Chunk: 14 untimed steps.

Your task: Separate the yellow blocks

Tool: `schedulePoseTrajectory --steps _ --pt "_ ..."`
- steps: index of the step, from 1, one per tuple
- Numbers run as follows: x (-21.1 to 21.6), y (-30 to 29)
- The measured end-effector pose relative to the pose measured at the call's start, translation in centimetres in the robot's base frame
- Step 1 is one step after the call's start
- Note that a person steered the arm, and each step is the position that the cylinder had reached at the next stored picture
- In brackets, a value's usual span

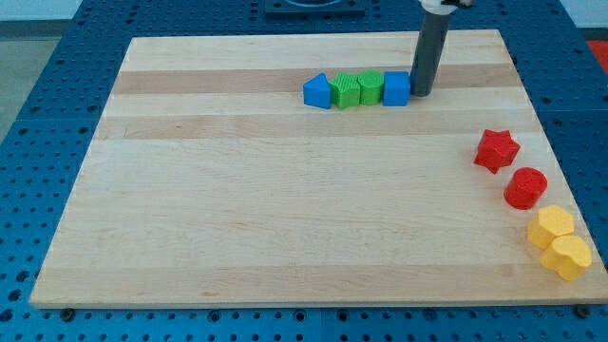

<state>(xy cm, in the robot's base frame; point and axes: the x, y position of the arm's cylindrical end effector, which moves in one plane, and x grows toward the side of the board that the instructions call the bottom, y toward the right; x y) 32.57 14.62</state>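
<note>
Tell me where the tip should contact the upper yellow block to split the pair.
Probably its lower-right face, at the seam with the lower yellow block, pushing up-left. The upper yellow block touches its partner there. My tip sits by the blue cube, far off.

Pale wooden board point(285, 209) with lengthwise grain in lighter and darker strips, smooth and matt, resting on a blue perforated table point(38, 104) that looks like painted metal with a dull sheen. Plastic-looking blocks with a faintly ribbed, matt finish: blue pentagon-like block point(317, 91), two green blocks point(346, 91) point(370, 87) and blue cube point(396, 87) toward 12 o'clock, red star point(496, 150) and red cylinder point(525, 187) toward 3 o'clock, two yellow blocks point(551, 226) point(569, 256) toward 4 o'clock. Dark grey rod, smooth and matt, my tip point(419, 94) touching the blue cube
</note>
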Motion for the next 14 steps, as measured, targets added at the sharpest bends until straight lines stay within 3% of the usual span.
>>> schedulePoseTrajectory --steps 6,11,12,14 --pt "0.0 4.7" --pt "0.0 5.2" --pt "0.0 6.6" --pt "2.2 15.8"
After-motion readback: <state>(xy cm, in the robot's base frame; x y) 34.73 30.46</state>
